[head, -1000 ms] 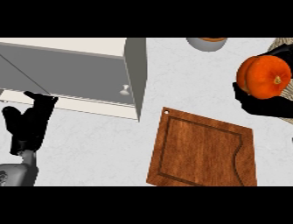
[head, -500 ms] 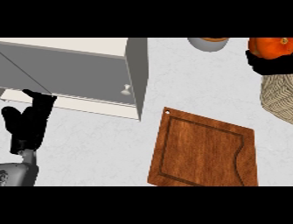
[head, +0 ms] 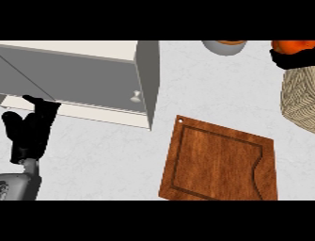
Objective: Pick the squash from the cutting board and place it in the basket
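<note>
Moved since half a second ago: the squash (head: 293,46) and the right hand (head: 300,59) sit a little further toward the view's top right corner. Cutting board, basket and left hand are unchanged.

Head view, item by item:

1. Squash: orange, partly cut off by the view's upper edge. It is off the cutting board (head: 219,162) and held over the far left edge of the basket (head: 311,101), not inside it as far as I can tell.
2. Right hand: black fingers curled under and round the squash, grasping it.
3. Basket: woven, at the right edge, directly below the hand in the view. Its inside is barely visible.
4. Cutting board: brown wood, bare, flat on the tabletop (head: 104,155), near the basket but apart from it.
5. Left hand: resting at the left with fingers up and relaxed, holding nothing, in front of the white cabinet (head: 69,75).
6. Bowl (head: 224,46): at the top edge, not involved.

Step in hand: I judge this to be the carry, with the pick done and the placing still to come.

Next move: I would bring the squash back over the basket's opening, lower it in, and only then release the fingers.
</note>
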Action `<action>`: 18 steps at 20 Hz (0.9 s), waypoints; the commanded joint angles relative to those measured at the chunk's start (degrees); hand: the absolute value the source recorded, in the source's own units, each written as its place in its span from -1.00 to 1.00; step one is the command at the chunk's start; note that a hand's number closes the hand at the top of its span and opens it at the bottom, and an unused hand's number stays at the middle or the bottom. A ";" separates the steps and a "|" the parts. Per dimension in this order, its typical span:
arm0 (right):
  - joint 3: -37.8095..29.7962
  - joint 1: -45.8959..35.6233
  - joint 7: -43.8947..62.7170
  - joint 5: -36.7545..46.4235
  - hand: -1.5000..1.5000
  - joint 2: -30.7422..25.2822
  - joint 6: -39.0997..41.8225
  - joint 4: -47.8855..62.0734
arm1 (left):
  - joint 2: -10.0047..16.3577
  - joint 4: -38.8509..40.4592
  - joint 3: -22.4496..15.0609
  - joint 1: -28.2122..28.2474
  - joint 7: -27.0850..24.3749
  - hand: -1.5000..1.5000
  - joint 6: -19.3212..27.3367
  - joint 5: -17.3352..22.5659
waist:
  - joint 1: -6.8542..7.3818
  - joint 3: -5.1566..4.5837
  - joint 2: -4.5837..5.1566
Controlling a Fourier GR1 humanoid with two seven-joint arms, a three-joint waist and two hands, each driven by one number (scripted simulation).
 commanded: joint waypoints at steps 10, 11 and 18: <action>-7.29 -6.26 -13.94 -3.92 1.00 -4.60 2.16 23.10 | 1.47 -0.64 3.05 -5.98 1.40 0.00 -0.31 0.00 | -0.29 0.38 -0.18; -8.85 -6.40 -18.44 -4.84 1.00 -7.24 3.56 26.00 | -1.53 4.08 1.28 -7.20 -2.19 0.00 1.21 -1.84 | -0.51 0.39 0.10; 6.42 -2.45 -30.16 16.02 1.00 -15.87 -5.11 24.08 | -0.02 -1.64 1.00 -2.69 -1.67 0.00 0.00 -1.27 | 1.05 0.41 0.60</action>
